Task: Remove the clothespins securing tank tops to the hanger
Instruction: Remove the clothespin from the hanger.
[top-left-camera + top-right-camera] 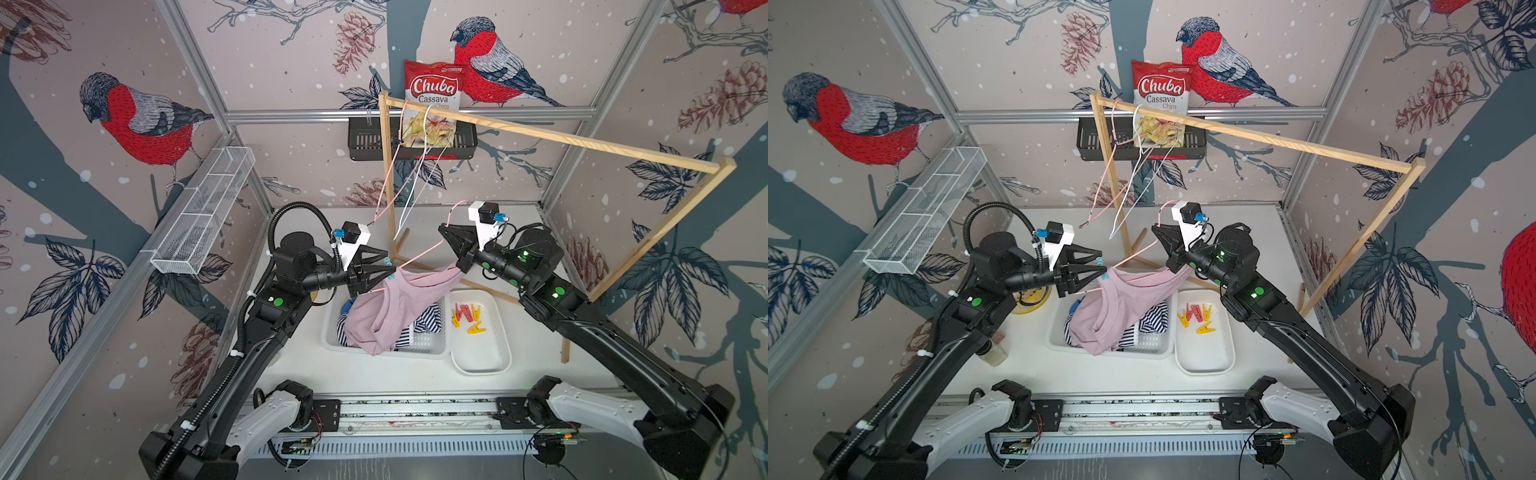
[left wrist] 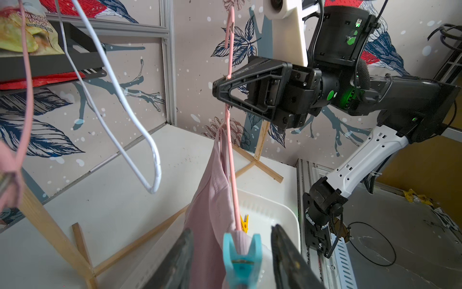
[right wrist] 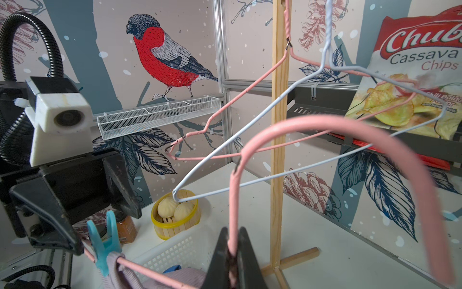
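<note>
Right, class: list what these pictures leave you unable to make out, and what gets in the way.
1. Blue tank top: both top views, mostly buried under the pink tank top.
2. Teal clothespin: left wrist view, lower end cut off by the frame edge.
3. Hook of the pink hanger: right wrist view, blurred, close to lens.
4. Red clothespins in the tray: top views, too overlapped to count.

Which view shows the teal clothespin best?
The left wrist view: the teal clothespin fills the foreground, clipped over the pink top. The right wrist view shows it smaller, on the hanger; both top views, only a teal speck.
</note>
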Action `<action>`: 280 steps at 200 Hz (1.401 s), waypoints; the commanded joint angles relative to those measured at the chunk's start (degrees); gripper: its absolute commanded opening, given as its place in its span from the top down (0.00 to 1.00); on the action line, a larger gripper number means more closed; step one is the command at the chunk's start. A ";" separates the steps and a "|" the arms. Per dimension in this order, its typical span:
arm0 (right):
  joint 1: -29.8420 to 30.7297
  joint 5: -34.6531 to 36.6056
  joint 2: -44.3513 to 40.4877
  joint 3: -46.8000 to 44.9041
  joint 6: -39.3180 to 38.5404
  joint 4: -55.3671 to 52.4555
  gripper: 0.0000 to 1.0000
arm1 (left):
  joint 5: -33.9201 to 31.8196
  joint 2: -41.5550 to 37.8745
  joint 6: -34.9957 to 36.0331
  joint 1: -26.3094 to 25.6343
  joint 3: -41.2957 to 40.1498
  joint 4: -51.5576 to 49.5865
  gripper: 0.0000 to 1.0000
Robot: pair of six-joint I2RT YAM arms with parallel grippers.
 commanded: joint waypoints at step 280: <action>24.77 25.56 20.72 18.75 7.74 -24.16 1.00 | -37.47 -22.43 2.23 -0.23 -3.16 -8.09 1.00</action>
